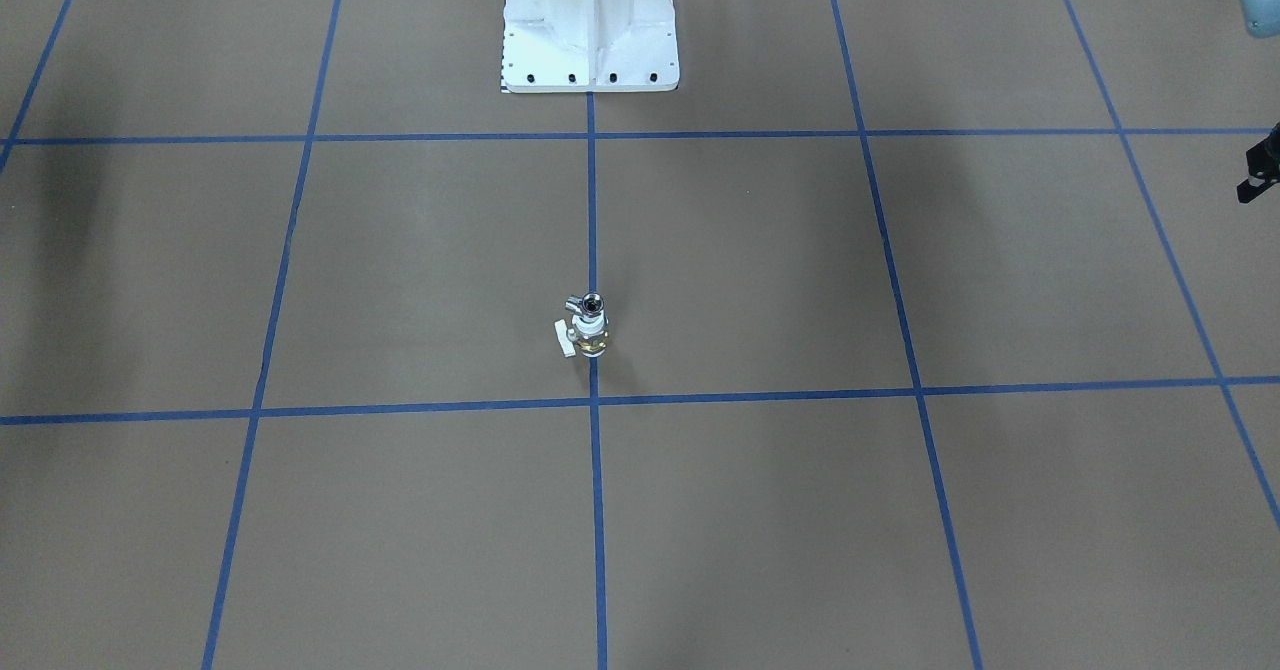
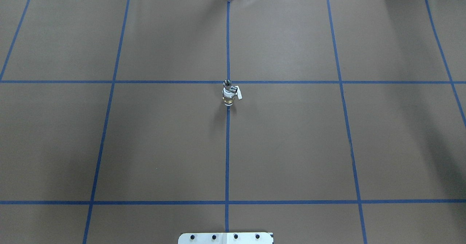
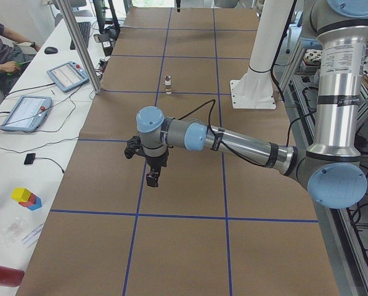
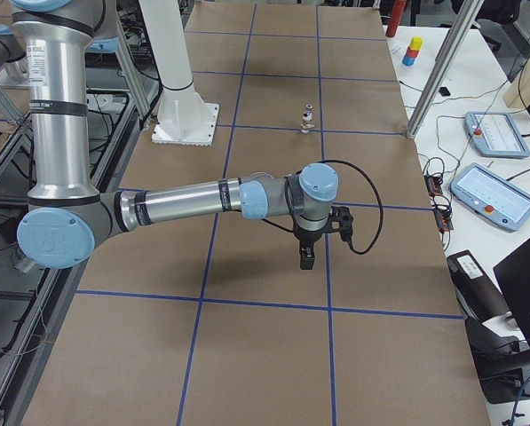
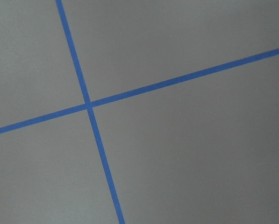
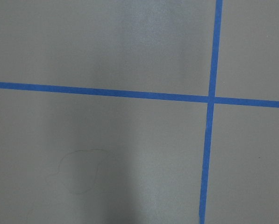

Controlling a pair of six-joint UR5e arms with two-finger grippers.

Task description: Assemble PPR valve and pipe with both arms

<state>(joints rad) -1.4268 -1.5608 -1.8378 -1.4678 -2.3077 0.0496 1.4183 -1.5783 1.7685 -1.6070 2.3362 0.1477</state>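
The white-and-brass PPR valve (image 1: 585, 337) stands upright on the centre line of the brown table, with its small white handle to one side. The silver elbow pipe (image 1: 588, 304) sits on top of it, joined to it. Both show in the overhead view, valve (image 2: 229, 95) and pipe (image 2: 227, 84), and small in the side views (image 3: 167, 83) (image 4: 307, 117). No gripper is near them. My left gripper (image 3: 152, 179) hangs over the table's left end. My right gripper (image 4: 306, 258) hangs over the right end. I cannot tell whether either is open or shut. Both wrist views show only bare table and blue tape.
The white bolted pedestal (image 1: 590, 40) stands at the table's robot side, also in the overhead view (image 2: 225, 237). A black piece of the left arm's end (image 1: 1258, 168) shows at the front view's right edge. Tablets (image 3: 24, 112) and a metal post (image 3: 79, 49) stand on the operators' side.
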